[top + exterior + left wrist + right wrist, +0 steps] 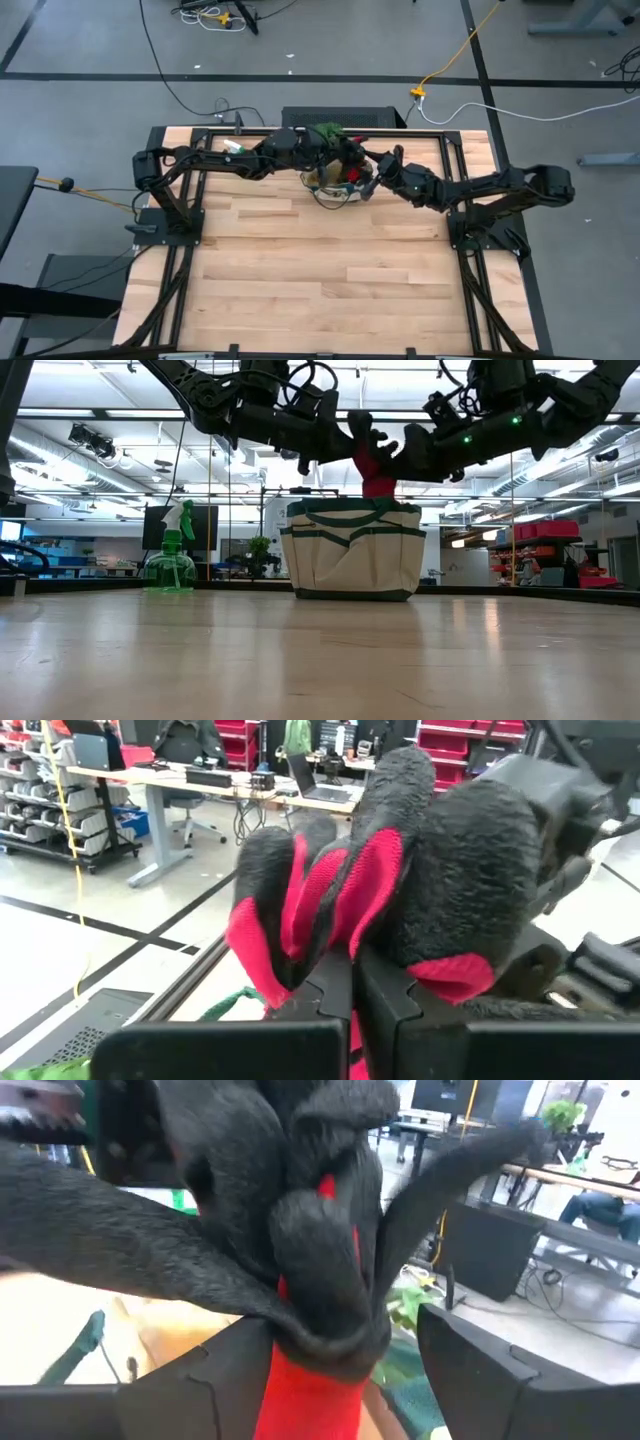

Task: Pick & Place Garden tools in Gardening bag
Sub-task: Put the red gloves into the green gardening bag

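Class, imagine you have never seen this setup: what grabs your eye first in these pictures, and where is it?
The red-and-black gloves stand out, held up above the cream gardening bag at the table's far edge. The left gripper pinches them with shut jaws, while the right gripper has open jaws around them. A green spray bottle stands off to the bag's side.

No words, labels, brand names, numbers or signs can be read in any of the views. The cream canvas bag with dark green trim (352,550) has no writing that shows. The see-through green plastic spray bottle (171,565) has no label that can be read. The far room is too small to read.
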Available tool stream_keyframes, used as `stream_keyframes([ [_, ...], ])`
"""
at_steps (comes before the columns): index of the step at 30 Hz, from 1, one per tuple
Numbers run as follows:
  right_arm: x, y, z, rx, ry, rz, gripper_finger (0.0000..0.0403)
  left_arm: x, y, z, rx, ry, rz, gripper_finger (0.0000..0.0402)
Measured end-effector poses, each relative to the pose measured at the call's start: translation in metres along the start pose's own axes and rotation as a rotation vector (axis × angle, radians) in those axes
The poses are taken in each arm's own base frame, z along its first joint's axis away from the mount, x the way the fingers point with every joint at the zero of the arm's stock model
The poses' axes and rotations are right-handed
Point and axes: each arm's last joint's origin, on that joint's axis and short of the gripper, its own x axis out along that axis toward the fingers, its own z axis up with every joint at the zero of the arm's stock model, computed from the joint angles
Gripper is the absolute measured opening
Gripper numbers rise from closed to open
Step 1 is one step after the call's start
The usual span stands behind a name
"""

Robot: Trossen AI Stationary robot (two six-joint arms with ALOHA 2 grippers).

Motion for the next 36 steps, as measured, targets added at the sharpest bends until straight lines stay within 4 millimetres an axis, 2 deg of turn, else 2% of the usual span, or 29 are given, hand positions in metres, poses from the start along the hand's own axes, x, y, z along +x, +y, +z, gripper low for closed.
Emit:
stream_keyframes([
  [6, -0.003, -0.002, 0.006, -0.008, -0.025, -0.003, 0.0247, 0.002, -0.002, -0.004, -0.009, 0.014, -0.015, 0.0005],
  [11, -0.006, -0.004, 0.01, -0.012, -0.038, -0.003, 0.0247, 0.011, -0.008, -0.022, -0.015, 0.069, -0.029, 0.0005],
  [16, -0.007, -0.005, 0.013, 0.002, -0.049, -0.006, 0.0247, 0.016, -0.005, -0.039, -0.03, 0.12, -0.015, 0.0005],
  [24, -0.007, -0.004, 0.011, -0.008, -0.039, -0.002, 0.0247, 0.014, 0.0, -0.02, -0.024, -0.016, -0.023, 0.0005],
  [30, -0.007, -0.005, 0.012, -0.02, -0.045, -0.004, 0.0247, 0.013, 0.006, -0.018, -0.065, -0.009, -0.057, 0.0005],
  [36, -0.012, -0.008, 0.022, 0.0, -0.104, -0.01, 0.0247, 0.014, -0.008, -0.028, -0.064, 0.065, -0.088, 0.0005],
])
